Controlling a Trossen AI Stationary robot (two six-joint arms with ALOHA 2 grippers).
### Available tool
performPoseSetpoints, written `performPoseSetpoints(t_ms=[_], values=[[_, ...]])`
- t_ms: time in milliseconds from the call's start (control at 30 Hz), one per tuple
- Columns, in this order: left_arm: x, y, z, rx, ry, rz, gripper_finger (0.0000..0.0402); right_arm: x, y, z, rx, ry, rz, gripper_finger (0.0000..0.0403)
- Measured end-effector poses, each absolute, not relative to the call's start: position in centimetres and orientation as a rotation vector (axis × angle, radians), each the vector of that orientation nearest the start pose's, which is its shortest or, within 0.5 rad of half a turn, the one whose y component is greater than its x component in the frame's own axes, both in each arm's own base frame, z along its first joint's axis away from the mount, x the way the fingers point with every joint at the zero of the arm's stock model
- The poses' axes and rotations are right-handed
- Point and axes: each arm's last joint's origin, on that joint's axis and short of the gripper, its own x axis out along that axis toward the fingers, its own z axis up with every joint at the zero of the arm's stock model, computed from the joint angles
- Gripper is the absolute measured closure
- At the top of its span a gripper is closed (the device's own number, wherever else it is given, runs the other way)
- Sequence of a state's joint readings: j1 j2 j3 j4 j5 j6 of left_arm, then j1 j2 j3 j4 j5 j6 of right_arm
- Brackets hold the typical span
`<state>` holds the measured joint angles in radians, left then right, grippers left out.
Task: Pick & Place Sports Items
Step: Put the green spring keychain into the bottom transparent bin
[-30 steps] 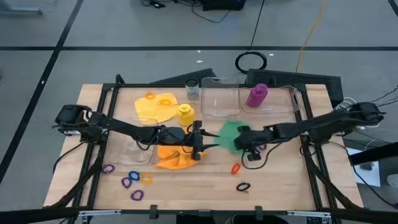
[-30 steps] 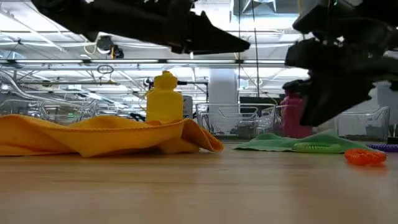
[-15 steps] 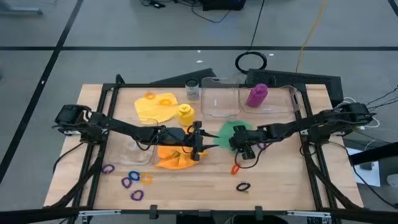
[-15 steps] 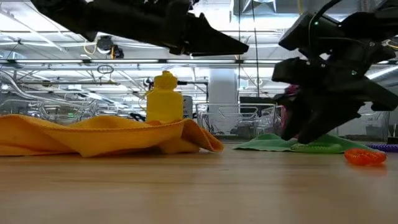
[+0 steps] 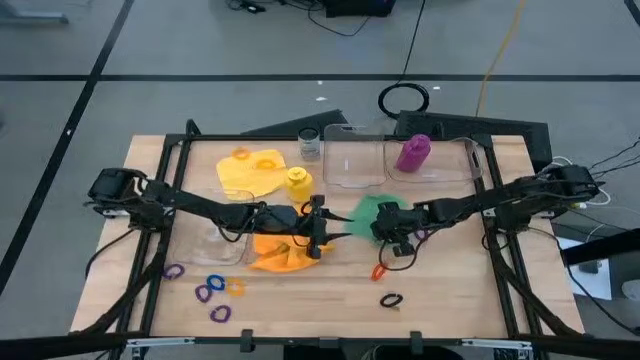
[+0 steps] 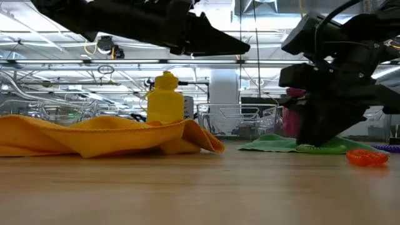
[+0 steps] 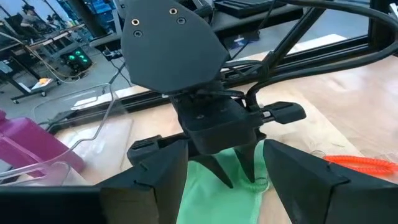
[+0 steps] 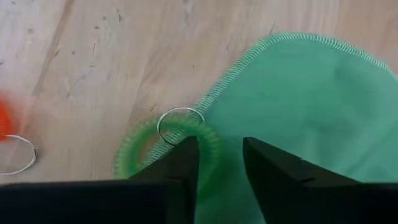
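A green cloth [image 5: 372, 212] lies flat at mid-table. A green coil ring [image 8: 134, 149] rests on its near edge [image 8: 249, 59]. My right gripper [image 8: 221, 158] is down on that edge, fingers apart at the ring. My left gripper [image 5: 322, 235] hangs open in the air [image 6: 240, 45] above an orange cloth [image 5: 280, 252] and touches nothing. A yellow bottle [image 5: 298, 183] stands upright beside a yellow cloth [image 5: 250, 172]. A purple bottle [image 5: 413, 153] sits in a clear box. My right gripper has the green coil ring's side [image 8: 208, 146] between its two open fingers, not yet pinched, where the ring lies over the green cloth's edge. The fingers come steeply from above, slanting in from the table's right. Ring and cloth still lie on the table. Neither is caught yet.
Loose rings lie on the wood: an orange one [image 5: 379, 270] and a black one [image 5: 391, 299] near the right gripper, and purple, blue and orange ones [image 5: 210, 290] at the near left. Clear boxes [image 5: 355, 160] and a small jar [image 5: 309, 145] stand along the far edge.
My right gripper has sunk onto the near edge of the green cloth, shifting a little toward the table's left. Its fingers spread on the way down and stand apart at the green ring. The cloth has stayed flat.
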<state>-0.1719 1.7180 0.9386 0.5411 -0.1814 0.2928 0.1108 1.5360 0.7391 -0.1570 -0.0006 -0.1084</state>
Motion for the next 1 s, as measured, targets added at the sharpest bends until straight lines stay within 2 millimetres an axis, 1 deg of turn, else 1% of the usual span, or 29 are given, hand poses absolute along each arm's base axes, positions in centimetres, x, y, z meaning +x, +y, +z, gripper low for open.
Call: performPoseSetpoints(t_ms=[233, 400, 500, 600, 800, 900, 1000], values=[[36.4, -5.8, 21.3, 0.331, 0.234, -0.024, 0.0224, 27.9, 3.1, 15.5, -0.164, 0.946, 0.160, 0.0400], [36.4, -5.8, 21.3, 0.331, 0.234, -0.024, 0.0225, 28.1, 3.1, 15.6, -0.171, 0.927, 0.164, 0.0393], [36.4, -5.8, 21.3, 0.331, 0.234, -0.024, 0.0224, 28.1, 3.2, 16.2, -0.185, 0.888, 0.171, 0.0402], [36.4, -5.8, 21.2, 0.331, 0.234, -0.024, 0.0225, 28.1, 3.3, 17.3, -0.187, 0.826, 0.169, 0.0400], [36.4, -5.8, 21.2, 0.319, 0.234, -0.022, 0.0225, 27.0, 3.1, 20.7, -0.185, 0.688, 0.146, 0.0402], [36.4, -5.8, 21.2, 0.301, 0.235, -0.019, 0.0225, 26.2, 3.3, 22.3, -0.219, 0.628, 0.081, 0.0402], [36.5, -5.5, 21.3, 0.245, 0.230, -0.005, 0.0225, 25.4, 3.7, 23.4, -0.286, 0.590, 0.000, 0.0402]])
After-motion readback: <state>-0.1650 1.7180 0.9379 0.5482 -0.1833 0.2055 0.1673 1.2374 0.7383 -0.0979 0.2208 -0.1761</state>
